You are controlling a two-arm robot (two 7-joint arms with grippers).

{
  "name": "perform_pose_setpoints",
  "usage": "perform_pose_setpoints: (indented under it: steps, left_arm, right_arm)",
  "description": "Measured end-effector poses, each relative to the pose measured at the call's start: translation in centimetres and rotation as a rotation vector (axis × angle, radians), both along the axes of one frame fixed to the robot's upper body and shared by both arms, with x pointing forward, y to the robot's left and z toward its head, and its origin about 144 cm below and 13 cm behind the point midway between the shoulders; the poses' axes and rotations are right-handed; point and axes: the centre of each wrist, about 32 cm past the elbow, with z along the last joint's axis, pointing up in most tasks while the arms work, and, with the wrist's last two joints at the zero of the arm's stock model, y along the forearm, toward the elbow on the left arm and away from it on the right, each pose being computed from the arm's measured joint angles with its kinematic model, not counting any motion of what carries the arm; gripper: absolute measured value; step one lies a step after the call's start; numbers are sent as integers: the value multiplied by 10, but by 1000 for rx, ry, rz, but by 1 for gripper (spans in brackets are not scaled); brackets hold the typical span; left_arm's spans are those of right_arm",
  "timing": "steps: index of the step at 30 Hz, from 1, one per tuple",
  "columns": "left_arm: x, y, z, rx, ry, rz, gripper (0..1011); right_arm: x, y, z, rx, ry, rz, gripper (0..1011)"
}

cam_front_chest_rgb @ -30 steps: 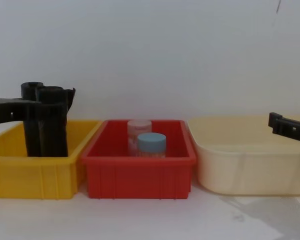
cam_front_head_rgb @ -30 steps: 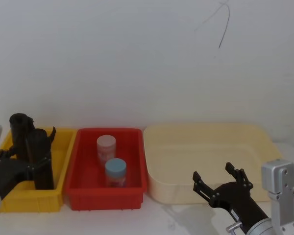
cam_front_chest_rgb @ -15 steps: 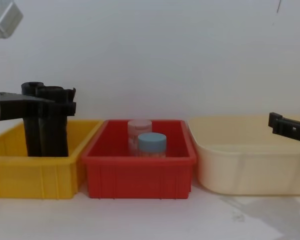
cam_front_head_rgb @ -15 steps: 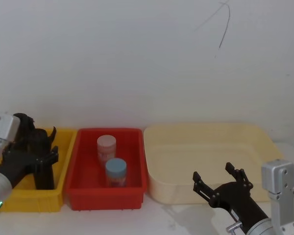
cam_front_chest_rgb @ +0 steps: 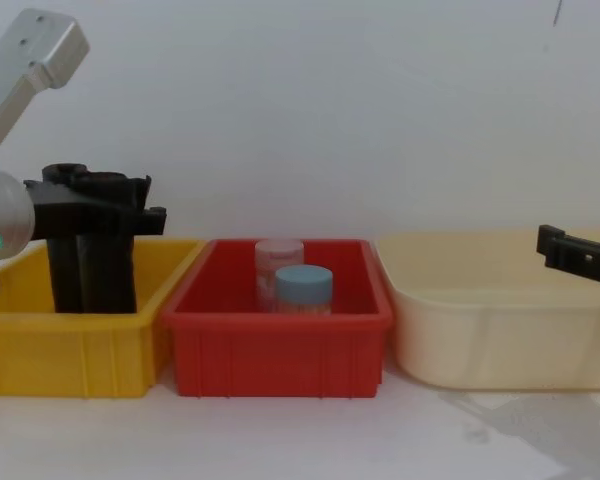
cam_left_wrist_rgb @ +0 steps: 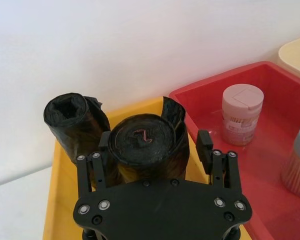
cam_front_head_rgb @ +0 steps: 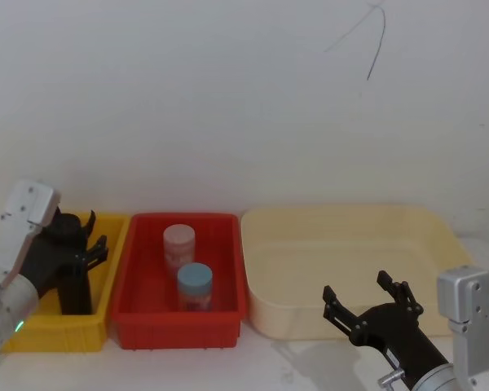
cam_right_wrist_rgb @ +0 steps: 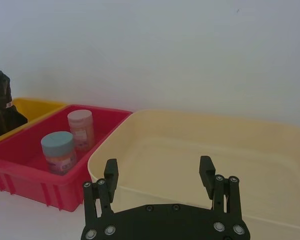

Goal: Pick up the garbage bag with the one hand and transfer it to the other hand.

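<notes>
smooth, faintly glossy plastic red bin [cam_front_chest_rgb: 280, 345] and yellow bin [cam_front_chest_rgb: 70, 350]; matt black left pincer [cam_left_wrist_rgb: 154, 143].

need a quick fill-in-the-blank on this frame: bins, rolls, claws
1. The left claw straddles a black roll whose top bears a ___ squiggle.
2. That roll's bin is ___.
3. The red bin holds ___ jars.
4. The right claw is open and holds ___.
Missing words: red; yellow; two; nothing.
</notes>
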Motion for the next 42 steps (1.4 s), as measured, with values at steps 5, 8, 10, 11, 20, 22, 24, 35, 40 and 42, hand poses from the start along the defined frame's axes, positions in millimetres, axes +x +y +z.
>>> perform_pose_setpoints:
  steps: [5,8,10,11,20,22,24,35,40,42]
  left_arm:
    - [3,-2,0,12,-4,1,906]
    - [6,-4,0,20,-6,2,804]
    - [6,-4,-1,23,-7,2,770]
    - [7,-4,-1,24,-7,2,738]
    - [9,-6,-1,34,-10,2,553]
    - [10,-6,-1,35,-10,3,544]
    - [10,-7,-1,36,-11,3,535]
    - [9,-6,1,38,-19,-6,524]
    - [7,-4,9,34,-39,-28,524]
    - [6,-3,12,31,-47,-36,524]
  right_arm:
    - [0,0,0,0,0,0,1000]
    - [0,0,0,0,0,0,1000]
    - [0,0,0,0,0,0,1000]
    - [0,0,0,0,0,0,1000]
    - [0,0,0,0,0,0,1000]
    - [0,0,0,0,0,0,1000]
    - [0,0,0,0,0,0,1000]
    - [0,0,0,0,0,0,1000]
    - [0,0,0,0,0,0,1000]
    - [0,0,0,0,0,0,1000]
